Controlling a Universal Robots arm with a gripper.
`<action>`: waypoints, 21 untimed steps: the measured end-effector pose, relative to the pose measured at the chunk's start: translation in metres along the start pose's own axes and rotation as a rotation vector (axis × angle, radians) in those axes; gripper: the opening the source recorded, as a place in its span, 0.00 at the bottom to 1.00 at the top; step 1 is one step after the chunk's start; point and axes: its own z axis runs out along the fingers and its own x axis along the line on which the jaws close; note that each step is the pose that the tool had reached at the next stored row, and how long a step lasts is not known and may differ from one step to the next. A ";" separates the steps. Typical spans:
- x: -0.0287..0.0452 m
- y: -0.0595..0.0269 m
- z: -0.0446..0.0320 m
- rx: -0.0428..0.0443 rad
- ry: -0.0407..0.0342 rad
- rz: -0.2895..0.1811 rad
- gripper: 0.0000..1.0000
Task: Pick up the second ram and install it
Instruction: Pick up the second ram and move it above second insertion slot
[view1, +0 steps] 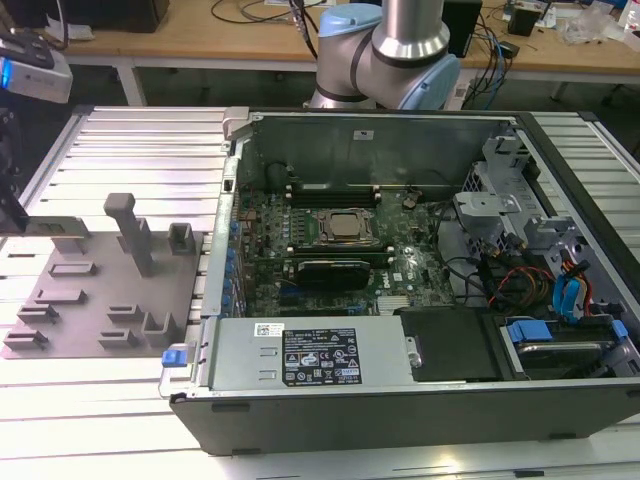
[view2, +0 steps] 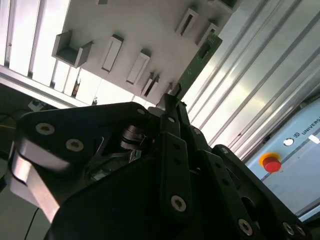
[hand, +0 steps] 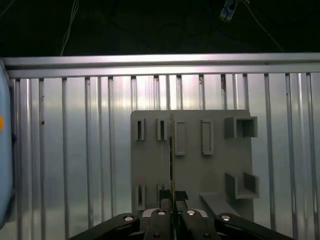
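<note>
One thin, long, dark green ram stick (view2: 199, 64) juts straight out from my gripper (hand: 172, 197), jaws clamped narrow on its near end, the flat grey plastic fixture plate (hand: 200, 170) beyond them.

Quick count from what I can see: one ram stick (view2: 199, 62), one gripper (hand: 172, 197), one robot arm (view1: 400, 45), one open PC case (view1: 400, 415), one grey fixture plate (hand: 200, 170) with two boxy open brackets (hand: 240, 126) and a row of four narrow slots (hand: 179, 137), one processor socket (view1: 345, 228), one black fan card (view1: 335, 270), one labelled power supply box (view1: 310, 355), one red button (view2: 271, 163)
</note>
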 end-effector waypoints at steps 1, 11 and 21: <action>-0.0001 0.0001 -0.0027 0.0001 0.0000 0.000 0.11; -0.0007 0.0013 -0.0273 0.0001 0.0000 0.000 0.11; -0.0016 0.0030 -0.0646 0.0000 0.0000 0.000 0.11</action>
